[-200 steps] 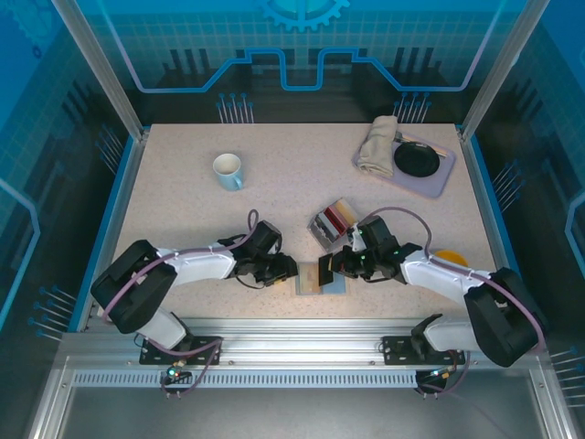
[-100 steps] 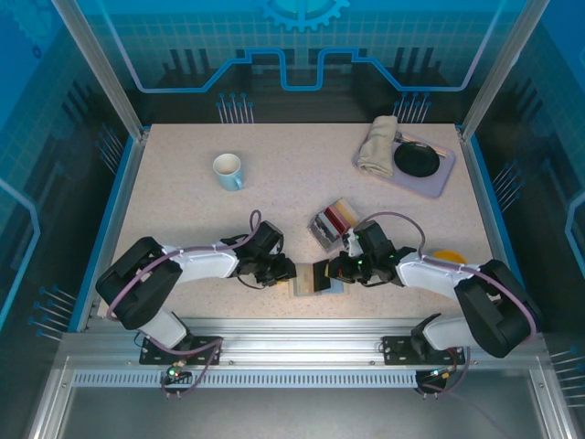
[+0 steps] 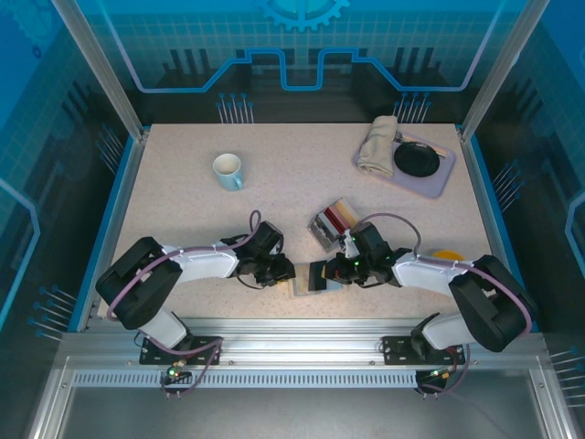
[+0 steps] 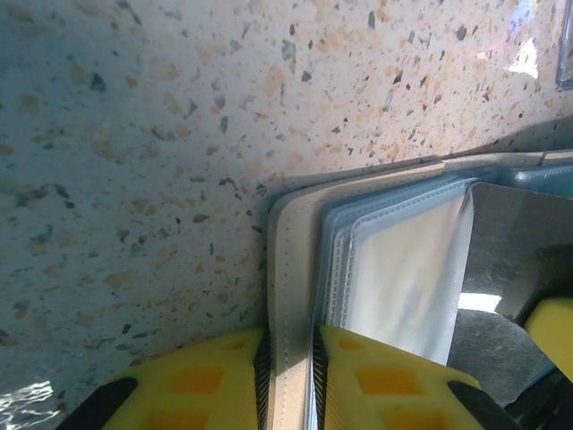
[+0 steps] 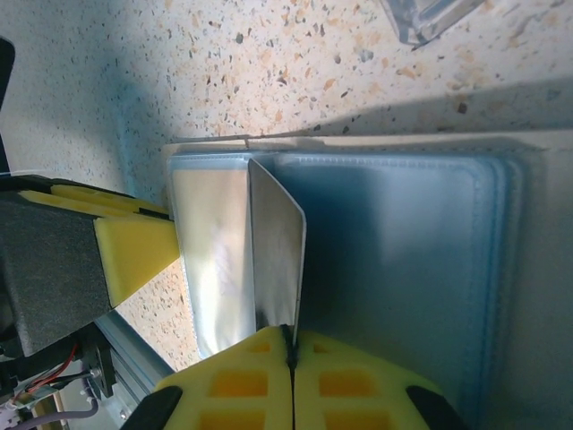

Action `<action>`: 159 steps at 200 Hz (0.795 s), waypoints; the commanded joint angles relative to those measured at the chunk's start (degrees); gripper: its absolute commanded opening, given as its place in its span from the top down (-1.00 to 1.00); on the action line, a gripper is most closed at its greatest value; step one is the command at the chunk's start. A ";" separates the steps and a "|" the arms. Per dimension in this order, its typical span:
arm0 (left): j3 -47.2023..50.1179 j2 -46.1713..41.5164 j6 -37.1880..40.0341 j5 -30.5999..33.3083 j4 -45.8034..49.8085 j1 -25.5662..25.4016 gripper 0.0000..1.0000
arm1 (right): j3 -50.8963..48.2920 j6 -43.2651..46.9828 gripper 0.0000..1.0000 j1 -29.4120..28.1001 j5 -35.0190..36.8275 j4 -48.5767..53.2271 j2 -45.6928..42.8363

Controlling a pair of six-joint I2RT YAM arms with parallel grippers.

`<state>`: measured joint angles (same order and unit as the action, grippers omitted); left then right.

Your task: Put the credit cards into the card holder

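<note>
Tabletop view from above: two robot arms are meeting near the front edge of a speckled table, over a flat beige folding card holder lying open there. The left gripper is pinching the holder's beige cover between its yellow pads, pinning it down. The right gripper is squeezing a thin dark grey plastic card, which is standing on edge over the holder's clear blue-tinted sleeves.

Over the last second the right gripper has been sliding toward the left one, carrying the card from the holder's right side to a sleeve nearer the middle. The card is probably lining up with a pocket but is not yet seated. The remaining red, white and tan cards are waiting just behind the holder.
</note>
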<state>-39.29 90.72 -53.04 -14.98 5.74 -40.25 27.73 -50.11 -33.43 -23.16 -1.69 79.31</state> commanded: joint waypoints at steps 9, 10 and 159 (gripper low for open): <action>-0.71 1.35 -0.79 0.36 0.57 -1.19 0.56 | -1.18 3.05 0.88 1.26 0.21 6.66 -2.31; -0.71 1.33 -0.82 0.33 0.58 -1.21 0.56 | -1.18 3.07 0.88 1.31 0.21 6.73 -2.36; -1.63 1.41 -0.58 0.12 0.92 -1.19 0.58 | 3.28 4.60 0.89 -0.41 -3.82 5.12 4.07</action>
<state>-39.72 90.91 -53.69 -14.72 6.35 -40.40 29.12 -47.72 -32.64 -26.65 -0.97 82.24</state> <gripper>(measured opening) 0.211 0.057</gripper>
